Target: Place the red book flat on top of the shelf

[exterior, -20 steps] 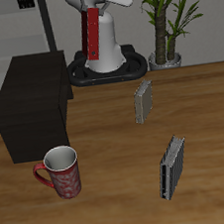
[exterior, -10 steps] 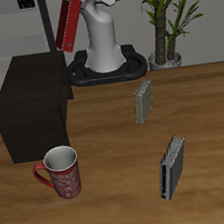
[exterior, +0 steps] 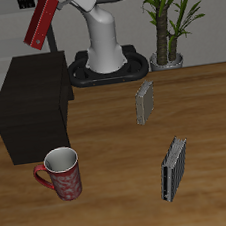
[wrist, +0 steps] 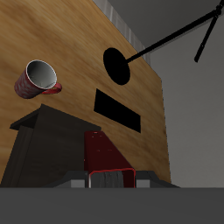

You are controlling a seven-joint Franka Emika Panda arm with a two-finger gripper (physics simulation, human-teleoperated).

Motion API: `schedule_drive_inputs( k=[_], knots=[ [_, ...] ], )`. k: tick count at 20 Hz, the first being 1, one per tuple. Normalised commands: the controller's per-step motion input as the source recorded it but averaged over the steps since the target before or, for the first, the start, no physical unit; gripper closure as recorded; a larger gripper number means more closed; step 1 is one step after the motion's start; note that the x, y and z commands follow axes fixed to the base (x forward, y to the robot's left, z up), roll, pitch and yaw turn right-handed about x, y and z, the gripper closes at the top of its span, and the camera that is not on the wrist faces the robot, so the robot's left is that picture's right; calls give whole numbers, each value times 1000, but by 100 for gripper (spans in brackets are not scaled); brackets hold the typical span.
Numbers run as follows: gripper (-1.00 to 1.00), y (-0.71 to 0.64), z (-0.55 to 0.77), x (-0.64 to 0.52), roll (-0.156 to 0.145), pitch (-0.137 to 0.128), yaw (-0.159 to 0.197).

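Now gripper (exterior: 58, 3) clamped on red book (exterior: 42, 22), held tilted high above shelf (exterior: 33, 87); rotate book to lie flat, centre over shelf top, lower gently, release only once cover rests

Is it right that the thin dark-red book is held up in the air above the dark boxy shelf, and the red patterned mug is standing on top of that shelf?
Not quite. The red patterned mug stands on the wooden table, in front of the dark boxy shelf, not on top of it; the exterior view shows this. The thin dark-red book is indeed held in the air above the shelf by the gripper.
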Motion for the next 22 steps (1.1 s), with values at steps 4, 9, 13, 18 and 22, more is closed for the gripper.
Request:
schedule_drive_inputs(
  k=[4, 9, 13, 18, 22],
  knots=[
    [100, -423, 30, 52, -182, -57, 1],
    [100, -288, -140, 145, -124, -16, 8],
    [100, -188, -188, 160, -85, -13, -10],
    [100, -128, -182, 186, -59, 12, 2],
    [100, -52, -145, 124, -101, -12, -13]
  ],
)
